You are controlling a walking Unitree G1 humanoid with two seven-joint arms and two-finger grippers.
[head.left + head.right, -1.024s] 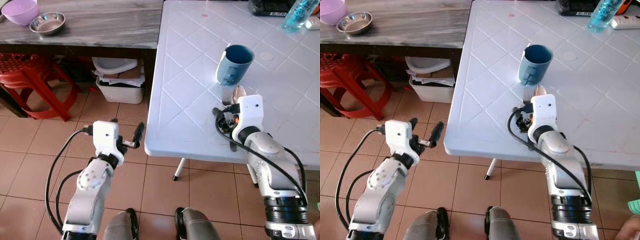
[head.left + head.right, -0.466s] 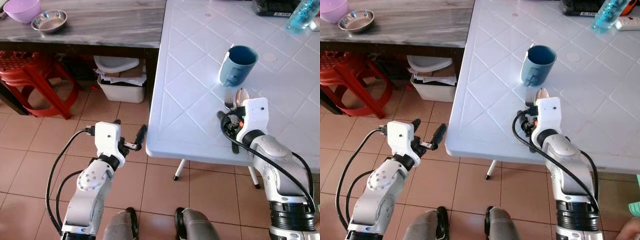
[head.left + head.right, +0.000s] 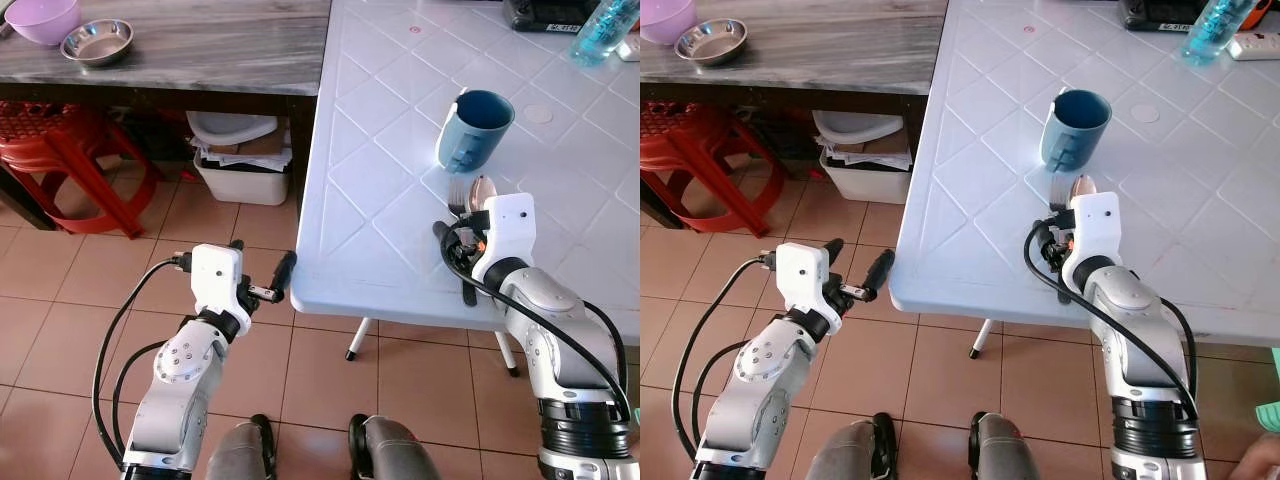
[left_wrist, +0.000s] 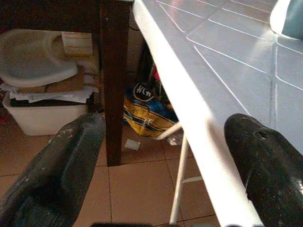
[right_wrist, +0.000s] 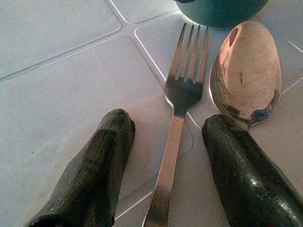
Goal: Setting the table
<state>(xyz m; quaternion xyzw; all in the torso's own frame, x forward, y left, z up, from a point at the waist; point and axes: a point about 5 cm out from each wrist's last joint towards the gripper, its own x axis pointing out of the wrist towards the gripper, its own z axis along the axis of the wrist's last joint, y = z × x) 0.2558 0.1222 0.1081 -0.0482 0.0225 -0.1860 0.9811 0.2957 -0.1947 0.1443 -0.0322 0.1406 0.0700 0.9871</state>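
Note:
A blue mug [image 3: 473, 128] stands on the white plastic table [image 3: 380, 150]. Just in front of it lie a metal fork [image 5: 177, 99] and a spoon [image 5: 246, 71], side by side, heads toward the mug. My right gripper [image 5: 168, 124] rests low over them, open. The fork's handle runs between its two black fingers, and one fingertip [image 5: 236, 161] lies against the spoon's near end. My left gripper [image 3: 260, 262] hangs open in the air beside the table's left edge, above the tiled floor, with nothing between its fingers.
A grey wooden counter [image 3: 200, 50] at the back left carries a purple bowl [image 3: 42, 18] and a steel bowl [image 3: 96, 42]. Red stools [image 3: 60, 150] and a white bin [image 3: 240, 170] stand beneath it. A teal bottle [image 3: 600, 28] and a black device [image 3: 545, 12] sit at the table's far end.

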